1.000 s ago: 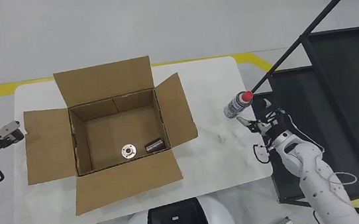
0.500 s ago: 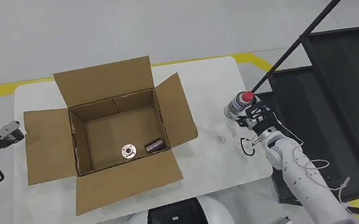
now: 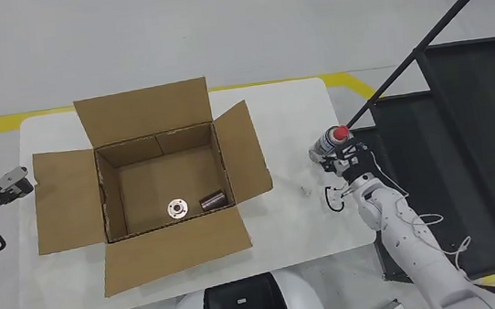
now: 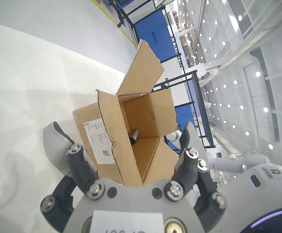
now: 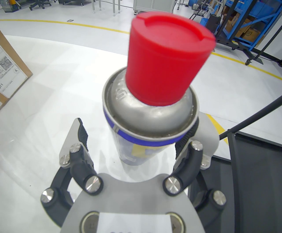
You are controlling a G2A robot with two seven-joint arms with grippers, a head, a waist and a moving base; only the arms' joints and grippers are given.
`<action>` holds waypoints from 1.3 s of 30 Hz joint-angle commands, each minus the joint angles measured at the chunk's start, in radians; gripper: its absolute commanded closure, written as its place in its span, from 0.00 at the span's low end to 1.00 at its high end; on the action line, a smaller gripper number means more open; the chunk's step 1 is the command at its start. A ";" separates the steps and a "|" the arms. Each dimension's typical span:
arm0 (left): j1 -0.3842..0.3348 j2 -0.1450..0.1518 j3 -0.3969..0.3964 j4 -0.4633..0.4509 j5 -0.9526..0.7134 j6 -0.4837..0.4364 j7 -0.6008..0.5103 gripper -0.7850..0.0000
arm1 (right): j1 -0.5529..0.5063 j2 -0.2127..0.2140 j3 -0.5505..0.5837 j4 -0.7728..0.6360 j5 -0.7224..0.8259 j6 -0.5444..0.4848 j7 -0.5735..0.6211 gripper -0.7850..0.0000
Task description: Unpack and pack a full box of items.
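Observation:
A spray can (image 3: pixel 326 146) with a red cap (image 5: pixel 167 59) stands upright at the table's right edge. My right gripper (image 3: pixel 341 157) is open around it. One finger (image 5: pixel 76 138) stands clear of the can's side; the other (image 5: pixel 198 134) is at or very near the can. The open cardboard box (image 3: pixel 64 198) sits left of the table's middle, flaps spread. Inside lie a round metal disc (image 3: pixel 177 208) and a dark cylinder (image 3: pixel 211 198) (image 4: pixel 133 135). My left gripper (image 3: pixel 14 184) (image 4: pixel 121 132) hangs open and empty off the table's left edge, facing the box (image 4: pixel 141 61).
The white table (image 3: pixel 280 114) has bare surface between the box and the can. A black metal rack (image 3: pixel 465 130) stands right beside the can and my right arm. A tiny speck (image 3: pixel 305 188) lies on the table near the box's right flap.
My right gripper has moved in toward the spray can and now straddles it. The can, the box and my left arm have not moved.

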 commanded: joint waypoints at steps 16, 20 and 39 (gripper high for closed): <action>0.000 0.000 0.000 0.000 0.000 0.000 0.000 0.00 | 0.010 -0.014 0.001 -0.023 0.124 -0.054 -0.034 1.00; 0.000 0.000 0.000 0.000 0.000 0.000 0.000 0.00 | -0.027 -0.008 0.034 -0.158 0.185 -0.102 0.004 1.00; 0.000 0.000 0.000 0.000 0.000 0.000 0.000 0.00 | -0.042 0.006 0.003 -0.848 0.563 -0.321 0.511 1.00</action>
